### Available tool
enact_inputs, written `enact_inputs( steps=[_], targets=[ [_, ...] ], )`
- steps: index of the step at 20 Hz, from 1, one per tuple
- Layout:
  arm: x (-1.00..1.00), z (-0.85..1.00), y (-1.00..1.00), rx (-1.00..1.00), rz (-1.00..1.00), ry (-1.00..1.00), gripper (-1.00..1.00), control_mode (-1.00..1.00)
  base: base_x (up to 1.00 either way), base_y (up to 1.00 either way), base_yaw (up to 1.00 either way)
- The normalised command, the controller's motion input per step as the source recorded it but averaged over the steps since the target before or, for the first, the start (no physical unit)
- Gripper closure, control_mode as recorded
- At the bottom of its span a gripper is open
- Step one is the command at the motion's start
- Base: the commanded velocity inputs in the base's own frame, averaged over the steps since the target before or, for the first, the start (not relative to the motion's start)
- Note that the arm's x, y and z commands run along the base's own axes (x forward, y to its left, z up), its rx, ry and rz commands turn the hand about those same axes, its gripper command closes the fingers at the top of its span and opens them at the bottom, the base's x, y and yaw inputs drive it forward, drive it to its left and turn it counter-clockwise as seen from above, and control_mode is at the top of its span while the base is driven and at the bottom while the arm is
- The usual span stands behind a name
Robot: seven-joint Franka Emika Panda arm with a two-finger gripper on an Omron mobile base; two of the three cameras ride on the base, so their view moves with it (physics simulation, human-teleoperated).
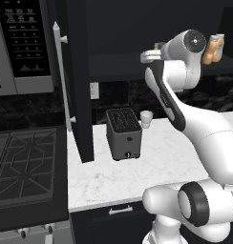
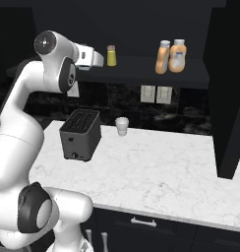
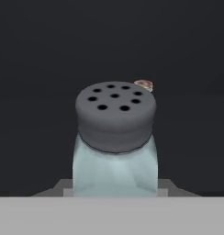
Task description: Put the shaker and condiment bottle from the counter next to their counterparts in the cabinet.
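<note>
The shaker [image 3: 114, 151], pale blue with a dark grey holed cap, sits upright between my fingertips, and my gripper [image 3: 114, 186] is shut on it. My gripper [image 2: 101, 60] reaches onto the dark shelf of the cabinet [image 2: 141, 75], just left of the yellow shaker [image 2: 111, 55] with a tan cap. Two near-alike orange bottles [image 2: 163, 57] [image 2: 178, 56] stand side by side further right on the shelf; I cannot tell which is the condiment bottle. From the left base my gripper [image 1: 146, 56] is at shelf height, the orange bottles [image 1: 215, 49] behind my arm.
On the marble counter [image 2: 156, 167] stand a dark toaster [image 2: 81, 134] and a small white cup [image 2: 122, 125]. The open cabinet door [image 1: 76, 81] with its pale bar handle [image 1: 61, 76] hangs left; another dark door [image 2: 230, 98] hangs right. A stove [image 1: 23, 167] lies far left.
</note>
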Motion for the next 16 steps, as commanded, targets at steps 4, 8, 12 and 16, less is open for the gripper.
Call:
enact_inputs(
  steps=[4,8,12,16],
  targets=[
    [0.04,-0.09,0.00,0.00,0.00,-0.03,1.00,-1.00,0.00,0.00,0.00],
    [0.05,-0.12,0.00,-0.01,0.00,-0.07,1.00,-1.00,0.00,0.00,0.00],
    [0.09,-0.12,0.00,-0.01,0.00,-0.08,1.00,-1.00,0.00,0.00,0.00],
    [0.11,-0.08,0.00,0.00,0.00,-0.07,1.00,-1.00,0.00,0.00,0.00]
  ],
)
